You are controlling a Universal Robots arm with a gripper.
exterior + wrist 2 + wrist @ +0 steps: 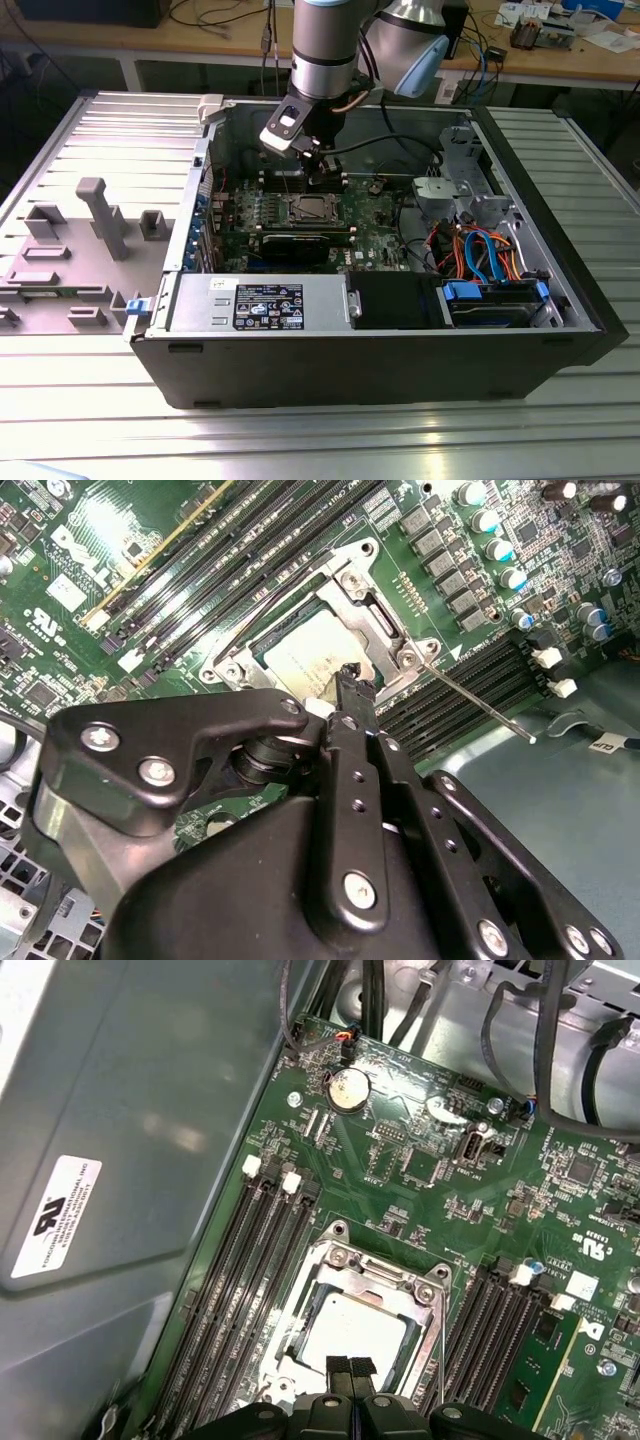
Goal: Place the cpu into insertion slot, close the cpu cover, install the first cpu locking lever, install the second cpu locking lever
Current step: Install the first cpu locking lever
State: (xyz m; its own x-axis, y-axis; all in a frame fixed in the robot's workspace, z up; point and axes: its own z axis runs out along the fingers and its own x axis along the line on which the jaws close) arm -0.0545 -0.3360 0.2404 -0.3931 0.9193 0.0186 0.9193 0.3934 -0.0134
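Observation:
The cpu (355, 1328) lies flat in the insertion slot (425, 1278) on the green board, its silvery top showing through the window of the cpu cover (375, 1278), which is down over it. In both wrist views my gripper (350, 1366) is shut with nothing between its fingertips, which hover just over one edge of the chip (300, 650). A thin locking lever (480, 702) sticks out free from a corner of the socket, over the memory slots. Another lever (441, 1325) runs along the socket's side. In the exterior view the gripper (325, 172) hangs just behind the socket (308, 208).
The board sits inside an open computer case (400, 370) on a ribbed metal table. Long black memory slots (250, 1260) flank the socket on both sides. A long black card (305, 240), the power supply (260, 305), a drive bay (495, 300) and coloured cables (480, 245) lie nearby.

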